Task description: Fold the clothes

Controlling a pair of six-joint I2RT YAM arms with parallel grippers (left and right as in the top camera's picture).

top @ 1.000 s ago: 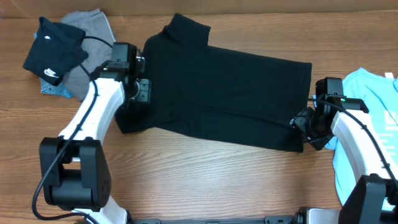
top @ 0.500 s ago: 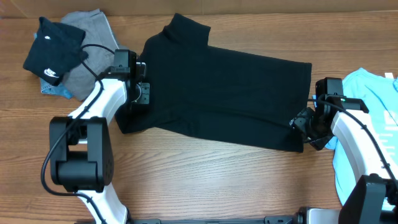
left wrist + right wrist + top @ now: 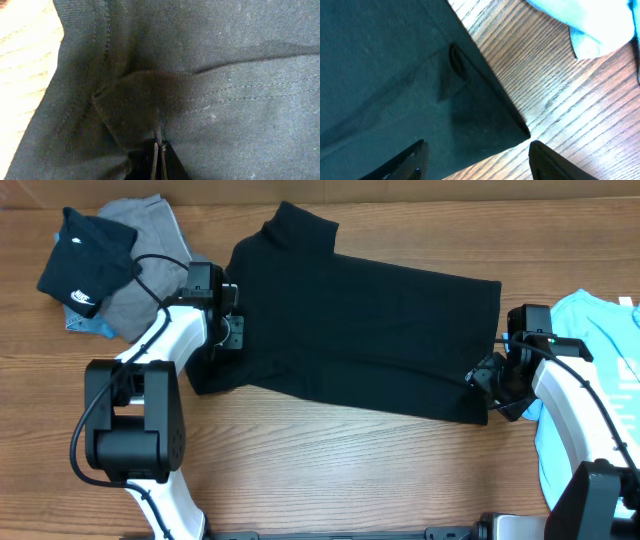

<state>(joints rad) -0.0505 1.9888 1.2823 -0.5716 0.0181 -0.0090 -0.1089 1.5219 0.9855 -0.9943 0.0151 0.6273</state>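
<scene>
The clothes, a large plain black T-shirt [image 3: 360, 330], lie spread flat across the middle of the table, collar toward the left. My left gripper [image 3: 233, 332] rests on the shirt's left side by the sleeve. In the left wrist view that gripper [image 3: 159, 149] is shut on a small raised pinch of the black fabric [image 3: 225, 75]. My right gripper [image 3: 488, 386] sits at the shirt's lower right corner. The right wrist view shows this gripper [image 3: 477, 161] open, one finger over the shirt corner [image 3: 395, 75] and the other over bare wood.
A smaller black garment with a white swoosh [image 3: 85, 260] lies on a grey garment [image 3: 145, 230] at the back left. A light blue garment [image 3: 600, 360] lies at the right edge, close to my right arm, and shows again [image 3: 590, 20] in the right wrist view.
My left gripper has shut on the shirt fabric and its arm has swung slightly right. The right arm and the shirt's outline have not moved.
</scene>
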